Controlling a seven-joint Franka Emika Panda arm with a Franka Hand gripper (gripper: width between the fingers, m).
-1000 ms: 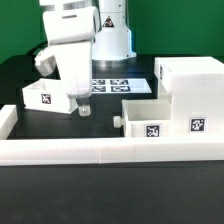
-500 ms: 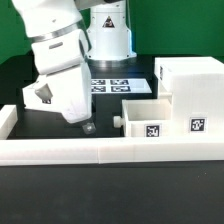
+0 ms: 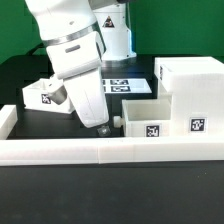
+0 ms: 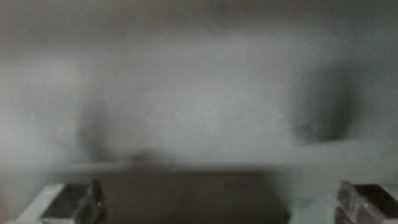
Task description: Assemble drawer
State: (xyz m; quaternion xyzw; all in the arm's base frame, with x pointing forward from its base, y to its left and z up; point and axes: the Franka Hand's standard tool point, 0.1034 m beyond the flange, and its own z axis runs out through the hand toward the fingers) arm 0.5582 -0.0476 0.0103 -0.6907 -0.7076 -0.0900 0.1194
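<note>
The tall white housing [image 3: 190,85] stands at the exterior view's right, with tags on its front. A smaller open-top tray [image 3: 150,115] sits against its left side, its small knob [image 3: 118,121] facing left. A second tray [image 3: 42,94] lies at the left, partly hidden behind my arm. My gripper [image 3: 103,128] is tilted, its tips low over the table just left of the knob. In the wrist view the picture is blurred. My gripper [image 4: 222,205] has its fingers [image 4: 80,200] wide apart with nothing between them.
A long low white rail [image 3: 110,150] runs across the front of the table, with a short raised end [image 3: 6,120] at the left. The marker board [image 3: 118,84] lies behind my gripper, near the robot's base.
My gripper has moved down from over the table right of the left tray toward the exterior view's right and front, tilting, and now hangs beside the knob of the right tray. The parts have not moved.
</note>
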